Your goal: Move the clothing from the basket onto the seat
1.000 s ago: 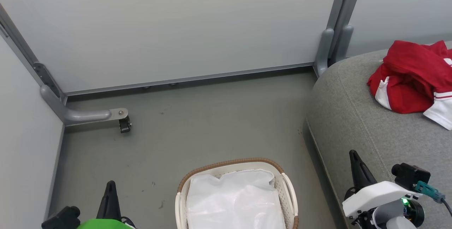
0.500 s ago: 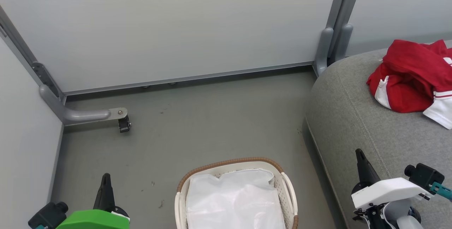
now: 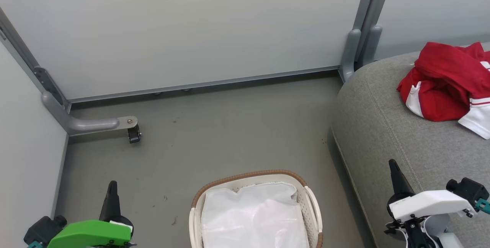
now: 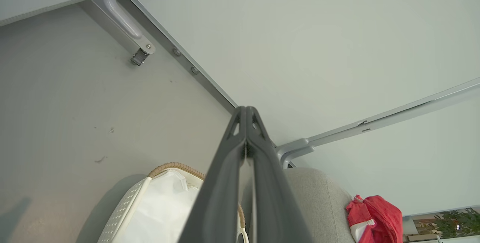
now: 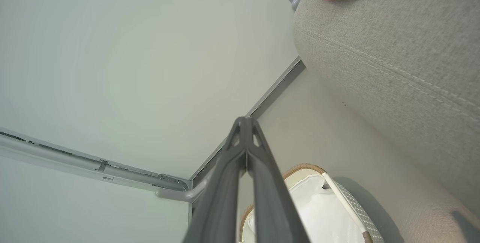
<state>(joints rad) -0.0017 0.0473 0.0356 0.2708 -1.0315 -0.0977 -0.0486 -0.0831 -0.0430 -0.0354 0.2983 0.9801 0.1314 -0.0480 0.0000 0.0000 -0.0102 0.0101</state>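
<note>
Basket (image 3: 249,175) cut off at the frame bottom. White liner cloth (image 3: 254,217) covers its inside, can't tell what's under it. Clothing (image 3: 446,83) bunched on the seat (image 3: 386,133), right of the basket, well apart, partly off-frame. Left gripper (image 3: 112,192) and right gripper (image 3: 394,171) flank the basket – fingers pressed together, holding nothing. Grey floor (image 3: 229,125), pale wall panels (image 3: 191,30) beyond the basket.

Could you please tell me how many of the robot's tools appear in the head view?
2: the left tool at lower left over the floor; the right tool at lower right by the seat.
</note>
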